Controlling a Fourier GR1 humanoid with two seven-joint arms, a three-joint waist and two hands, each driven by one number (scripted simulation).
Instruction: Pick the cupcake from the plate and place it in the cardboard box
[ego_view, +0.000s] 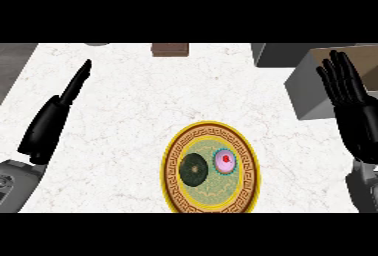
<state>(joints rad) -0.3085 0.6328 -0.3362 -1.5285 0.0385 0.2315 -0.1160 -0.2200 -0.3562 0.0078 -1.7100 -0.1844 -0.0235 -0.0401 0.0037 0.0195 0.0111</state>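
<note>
On the patterned plate (171, 165) near the lower middle of the counter (133, 125), the cupcake (225, 161) sits on the right side, pink-topped, touching or almost touching a dark round thing (193, 169) to its left. My right hand (354, 120) is up at the right edge, fingers straight and spread, holding nothing, in front of the cardboard box (314, 92). My left hand (59, 110) rests at the left, seen edge-on, fingers straight, also empty.

The risk I see is that close neighbour: if I come down carelessly, my fingers may nudge the dark thing or tip the cupcake against it instead of closing round the cupcake alone. A sideways push could also slide the plate. Carrying it across, I could clip the box's near wall, since my hand has to clear it.

Much of the box is hidden behind my right hand or cut off by the frame, so I can't judge its opening well. I can't identify the dark thing, nor the brown block (170, 48) at the far edge.
</note>
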